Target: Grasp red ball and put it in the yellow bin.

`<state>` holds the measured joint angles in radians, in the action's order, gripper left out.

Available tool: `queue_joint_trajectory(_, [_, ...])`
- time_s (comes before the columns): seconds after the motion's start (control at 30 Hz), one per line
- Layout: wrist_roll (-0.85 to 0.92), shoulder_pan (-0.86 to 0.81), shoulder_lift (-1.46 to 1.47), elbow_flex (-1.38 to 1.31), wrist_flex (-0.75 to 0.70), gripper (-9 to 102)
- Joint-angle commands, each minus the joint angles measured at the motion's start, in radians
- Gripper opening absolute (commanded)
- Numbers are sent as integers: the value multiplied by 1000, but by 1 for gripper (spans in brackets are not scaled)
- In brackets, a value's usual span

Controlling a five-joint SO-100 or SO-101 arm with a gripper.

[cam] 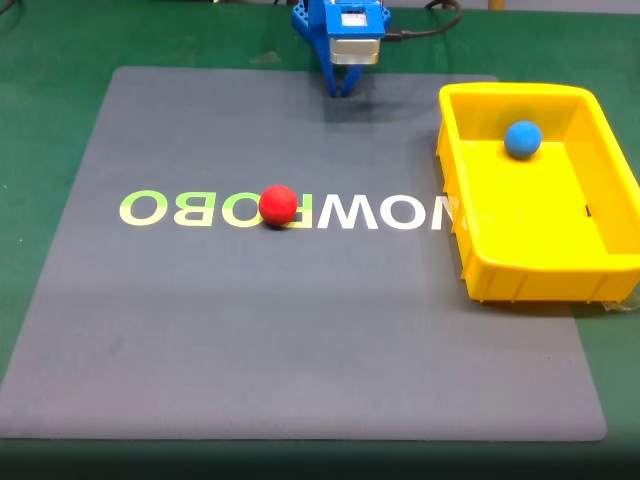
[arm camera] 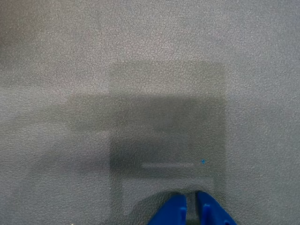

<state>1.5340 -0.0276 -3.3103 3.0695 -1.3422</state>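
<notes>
Jaws (arm camera: 191, 211) sit nearly closed with a thin slit between the blue tips and nothing held, hovering over bare grey mat (cam: 300, 330) at its far edge in the fixed view. From them, the red ball (cam: 277, 205) lies well apart, nearer the camera and a little to the left in that view, resting on the mat's printed lettering (cam: 200, 209). I judge the reach has not begun, so my first worry is descending with the tips this narrow: they would strike the top of the ball and send it rolling across the smooth mat. A grip off-centre could squirt it out sideways. Off to the right of the jaws in the fixed view stands the yellow bin (cam: 480, 260), with a blue ball (cam: 522, 138) already inside; a low carry could clip its near wall, and a hard drop could bounce out.
</notes>
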Motion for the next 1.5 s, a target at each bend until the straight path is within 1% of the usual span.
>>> queue_joint_trajectory(0.0, [-18, -17, -15, 32, 0, 0])
queue_joint_trajectory(1.2, [-34, -21, -15, 32, 8, 1])
queue_joint_trajectory(1.27, [-38, -21, -15, 32, 12, 3])
queue_joint_trajectory(1.37, [-31, -23, -15, 32, 38, 18])
queue_joint_trajectory(1.47, [-20, -89, -14, -12, 172, 27])
